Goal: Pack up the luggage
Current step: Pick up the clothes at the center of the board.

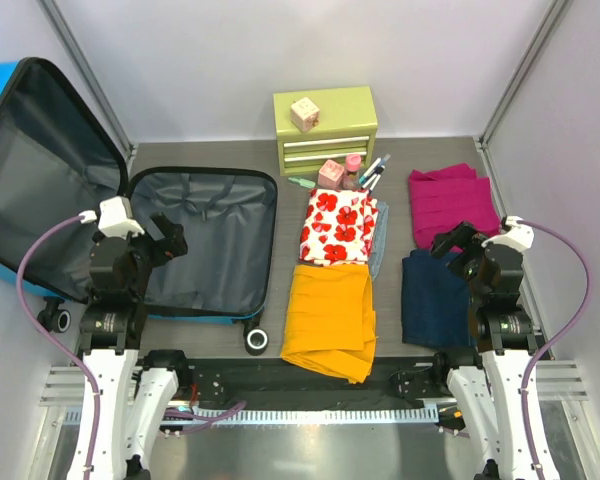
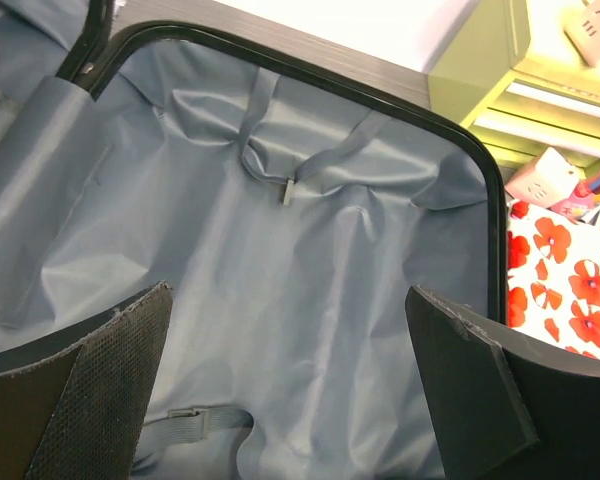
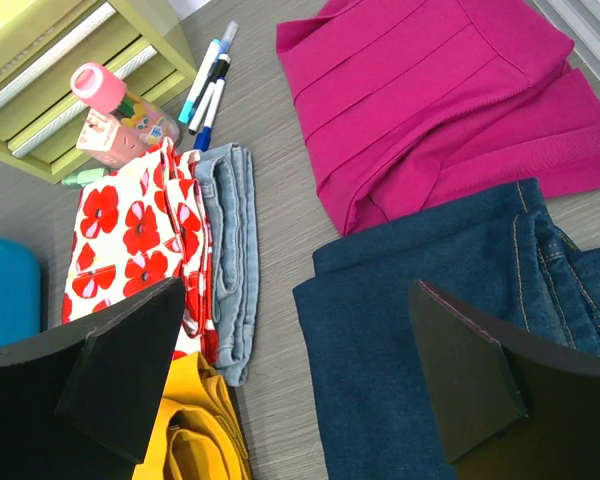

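Observation:
The luggage [image 1: 220, 255] lies open at the left, with its grey-lined base flat on the table and its blue lid [image 1: 40, 170] leaning up against the left wall. My left gripper [image 1: 170, 240] hovers over the base's left side, open and holding nothing. In the left wrist view the left gripper [image 2: 288, 292] frames only bare lining [image 2: 280, 230] and loose straps. My right gripper [image 1: 448, 246] hangs open above the top edge of the folded dark blue jeans [image 1: 430, 295]. In the right wrist view the right gripper [image 3: 298, 288] has nothing between its fingers.
A magenta garment [image 1: 452, 203] lies behind the jeans. In the middle lie a yellow garment [image 1: 330, 320], a red-flower fabric [image 1: 338, 226] and light blue denim [image 1: 380, 240]. A green drawer chest [image 1: 325, 128] stands at the back, with pens and small bottles [image 1: 365, 172] in front of it.

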`<state>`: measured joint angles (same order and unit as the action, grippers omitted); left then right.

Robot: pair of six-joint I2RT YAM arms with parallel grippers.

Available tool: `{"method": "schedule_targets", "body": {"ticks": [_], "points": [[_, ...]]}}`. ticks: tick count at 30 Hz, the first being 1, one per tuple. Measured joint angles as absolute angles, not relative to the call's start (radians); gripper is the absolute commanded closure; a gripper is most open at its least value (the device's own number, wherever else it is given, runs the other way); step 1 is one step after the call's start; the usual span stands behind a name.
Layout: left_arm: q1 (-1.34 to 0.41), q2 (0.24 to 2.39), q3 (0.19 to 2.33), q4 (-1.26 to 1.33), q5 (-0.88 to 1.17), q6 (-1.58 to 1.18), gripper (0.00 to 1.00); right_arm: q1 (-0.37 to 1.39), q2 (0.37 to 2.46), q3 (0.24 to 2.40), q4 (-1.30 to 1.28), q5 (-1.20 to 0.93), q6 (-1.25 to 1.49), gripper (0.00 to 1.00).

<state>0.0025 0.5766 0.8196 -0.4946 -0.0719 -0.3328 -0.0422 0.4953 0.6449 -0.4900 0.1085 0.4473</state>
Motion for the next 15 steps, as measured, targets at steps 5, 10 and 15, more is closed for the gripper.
{"method": "schedule_targets", "body": {"ticks": [5,10,15], "points": [[0.003,0.568,0.82,-0.495,-0.101,-0.333,0.0,-0.042,0.495,0.645,-0.497,0.122,0.447,0.0],[0.003,0.567,0.819,-0.492,-0.089,-0.331,0.0,-0.042,0.496,0.645,-0.499,0.132,0.447,0.0],[-0.017,0.639,0.834,-0.492,-0.045,-0.336,0.06,-0.042,0.507,0.645,-0.501,0.137,0.447,0.0]]}}
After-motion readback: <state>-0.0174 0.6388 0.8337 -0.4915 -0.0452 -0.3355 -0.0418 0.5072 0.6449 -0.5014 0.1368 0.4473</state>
